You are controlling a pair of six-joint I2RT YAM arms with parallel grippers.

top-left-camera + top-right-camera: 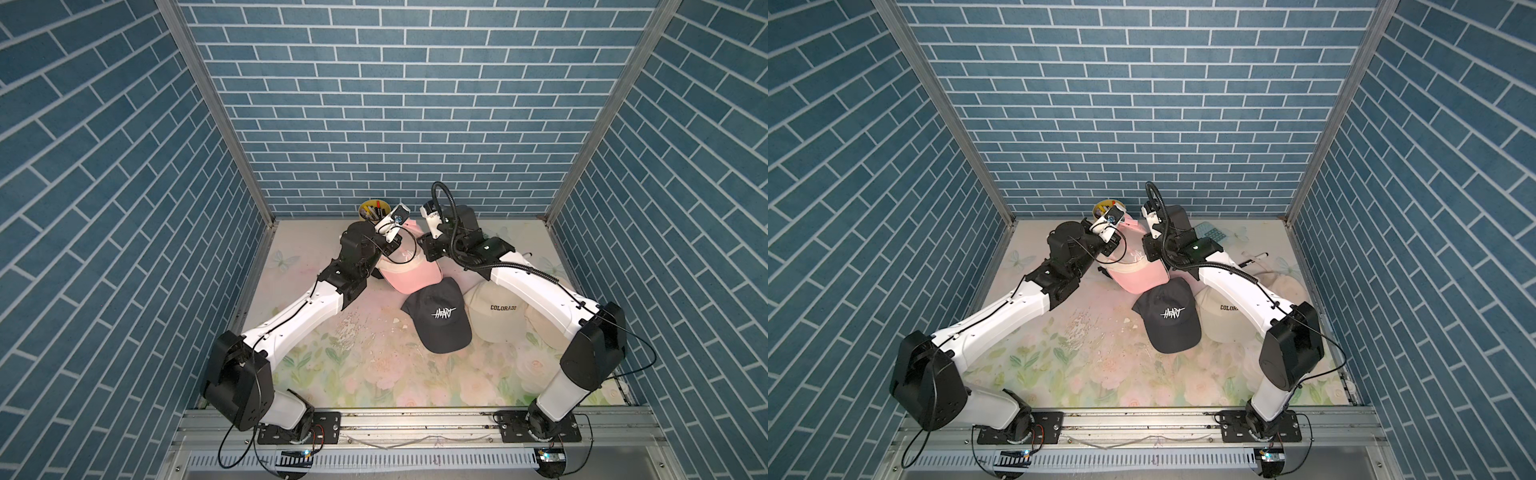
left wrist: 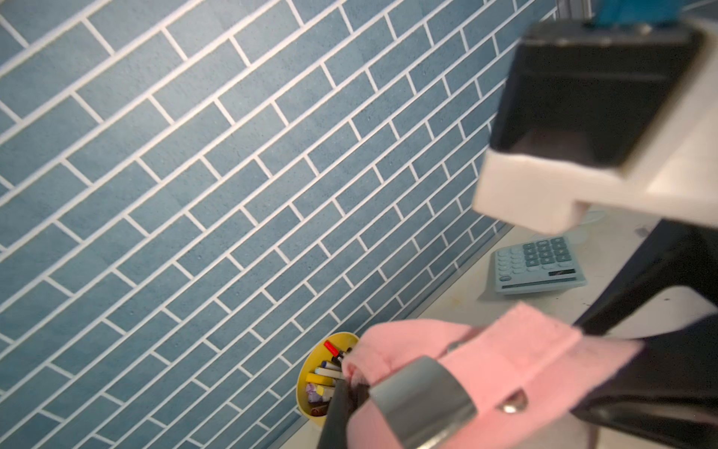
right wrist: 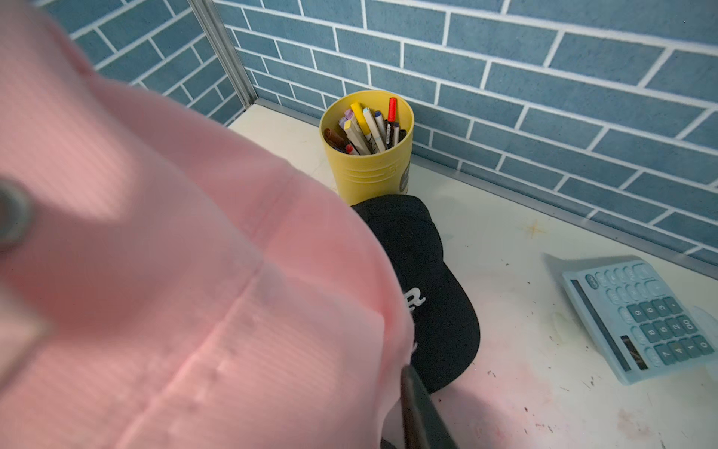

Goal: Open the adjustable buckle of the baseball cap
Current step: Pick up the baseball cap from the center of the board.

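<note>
The left arm [image 1: 299, 316] and right arm [image 1: 536, 286] match: glossy white shells on the long links, bulky matte black housings at the joints. A thin black cable [image 1: 291, 308] runs along the left arm's white shell toward the left end effector [image 1: 404, 229]. A ribbed black conduit [image 1: 446, 193] loops just behind the right end effector [image 1: 420, 241] and follows that arm down. A small white camera housing [image 1: 398, 215] sits above each end effector. Farthest from the end effectors, black base plates [image 1: 299, 430] carry silver screws, with red and black wires [image 1: 318, 432] beside the left one.
</note>
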